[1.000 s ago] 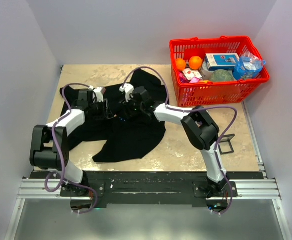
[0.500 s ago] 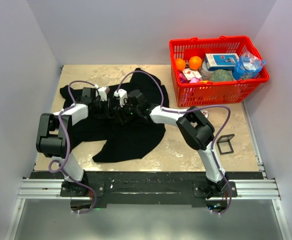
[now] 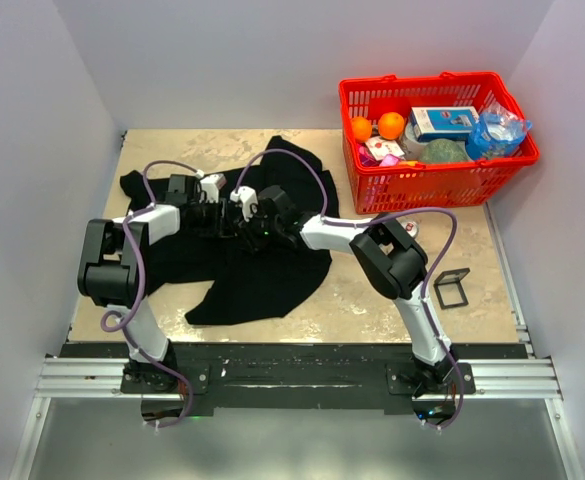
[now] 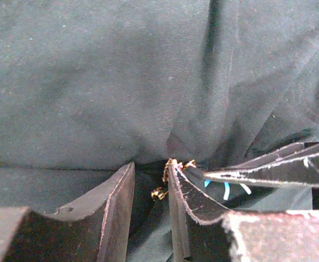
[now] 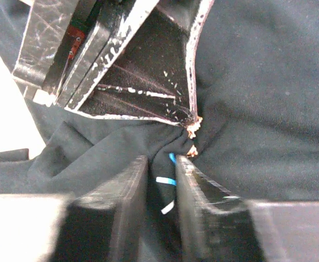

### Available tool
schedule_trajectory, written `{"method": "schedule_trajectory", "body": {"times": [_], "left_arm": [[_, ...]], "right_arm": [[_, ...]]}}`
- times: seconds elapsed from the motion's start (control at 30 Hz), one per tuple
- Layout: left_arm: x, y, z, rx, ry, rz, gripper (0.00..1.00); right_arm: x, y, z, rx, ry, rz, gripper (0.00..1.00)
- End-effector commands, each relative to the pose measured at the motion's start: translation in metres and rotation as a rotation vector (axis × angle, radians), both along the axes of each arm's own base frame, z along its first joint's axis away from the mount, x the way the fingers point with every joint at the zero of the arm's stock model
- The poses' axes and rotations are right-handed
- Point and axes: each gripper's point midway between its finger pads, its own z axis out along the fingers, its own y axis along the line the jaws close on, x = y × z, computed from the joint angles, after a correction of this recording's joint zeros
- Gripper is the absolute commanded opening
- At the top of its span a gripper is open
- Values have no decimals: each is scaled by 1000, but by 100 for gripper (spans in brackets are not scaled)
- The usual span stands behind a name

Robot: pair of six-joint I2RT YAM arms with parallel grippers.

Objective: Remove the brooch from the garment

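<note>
The black T-shirt (image 3: 262,275) lies crumpled on the tan table. Both grippers meet on it left of centre. A small gold brooch (image 4: 173,165) sits in the cloth (image 4: 121,82) at the tip of my left gripper's right finger; a gold bit hangs in the gap. My left gripper (image 4: 149,166) stands with its jaws a little apart around dark cloth. My right gripper (image 5: 162,159) is closing on a fold of the shirt (image 5: 268,109) that carries blue and white marks, just below the brooch (image 5: 193,129). In the top view the left gripper (image 3: 222,215) and right gripper (image 3: 240,215) almost touch.
A red basket (image 3: 372,185) with oranges, a box and packets stands at the back right. A small black frame (image 3: 452,288) lies on the table at the right. White walls close in on the left, back and right.
My left gripper has moved right and my right gripper left across the shirt, so their tips now meet at the brooch. The shirt has bunched slightly between them.
</note>
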Motion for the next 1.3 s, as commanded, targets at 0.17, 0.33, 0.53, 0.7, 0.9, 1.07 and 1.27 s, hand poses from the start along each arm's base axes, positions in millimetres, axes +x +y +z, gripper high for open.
{"method": "schedule_trajectory", "body": {"times": [0.17,0.33,0.53,0.7,0.9,1.07,1.27], "left_arm": [[-14,-19,-8,-21,39,-132,35],[-25,-40,0,-74,35,-264,28],[-29,-47,2,-60,53,-318,0],[-18,-46,22,-55,-2,-281,0],[10,-47,91,-85,-216,-170,0],[14,-49,116,-99,-269,-160,0],[12,-39,99,-48,-235,-129,0]], "right_arm": [[-5,-8,15,-42,-101,79,0],[-5,-19,28,-70,-183,110,0],[-3,-20,36,-69,-203,102,0],[5,-29,46,-80,-227,87,0],[2,-52,45,-127,-244,107,0],[2,-57,44,-144,-220,91,5],[30,-43,72,-55,-175,-65,49]]}}
